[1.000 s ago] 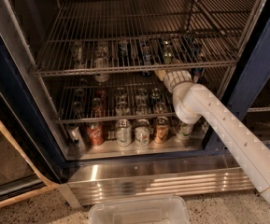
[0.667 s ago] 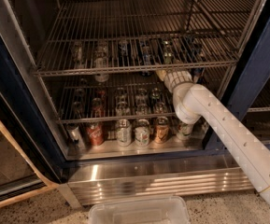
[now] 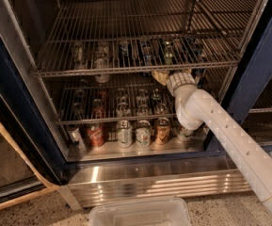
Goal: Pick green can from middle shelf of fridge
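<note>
Chrome middle shelf [image 3: 107,119]: carrying green can [image 3: 156,98], just below gripper [image 3: 160,75].
gripper: hovering above shelf, right side; grip unclear.

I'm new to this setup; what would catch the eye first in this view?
The white arm reaches from the lower right into the open fridge, its gripper just under the front edge of the upper wire rack, above the middle shelf. Rows of cans crowd the middle shelf and the fridge floor, with a red can at front left. A clear plastic bin sits on the ground below.
</note>
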`<state>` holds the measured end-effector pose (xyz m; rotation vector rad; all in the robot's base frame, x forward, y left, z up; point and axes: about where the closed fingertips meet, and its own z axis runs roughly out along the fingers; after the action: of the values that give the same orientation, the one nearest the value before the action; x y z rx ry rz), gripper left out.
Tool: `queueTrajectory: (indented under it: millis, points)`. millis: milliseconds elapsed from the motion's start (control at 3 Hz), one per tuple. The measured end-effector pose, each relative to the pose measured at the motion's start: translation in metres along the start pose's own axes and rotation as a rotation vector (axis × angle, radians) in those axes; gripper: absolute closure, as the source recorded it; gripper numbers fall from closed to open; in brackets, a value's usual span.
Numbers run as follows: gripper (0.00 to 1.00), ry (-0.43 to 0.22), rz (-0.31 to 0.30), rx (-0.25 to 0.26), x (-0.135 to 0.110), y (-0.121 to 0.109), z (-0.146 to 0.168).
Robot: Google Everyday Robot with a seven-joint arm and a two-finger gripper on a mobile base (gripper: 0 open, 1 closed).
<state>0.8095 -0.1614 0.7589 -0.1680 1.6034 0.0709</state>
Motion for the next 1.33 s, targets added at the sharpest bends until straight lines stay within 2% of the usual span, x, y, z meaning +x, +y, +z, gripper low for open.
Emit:
queueTrajectory:
  millis: [667, 1000, 1333]
  points:
    - [0.30, -0.039, 0.037, -0.013, -0.001, 0.024, -0.041]
    - [0.00, -0.041, 0.036, -0.017, -0.002, 0.027, -0.042]
    - [0.15, -0.041, 0.036, -0.017, -0.002, 0.027, -0.042]
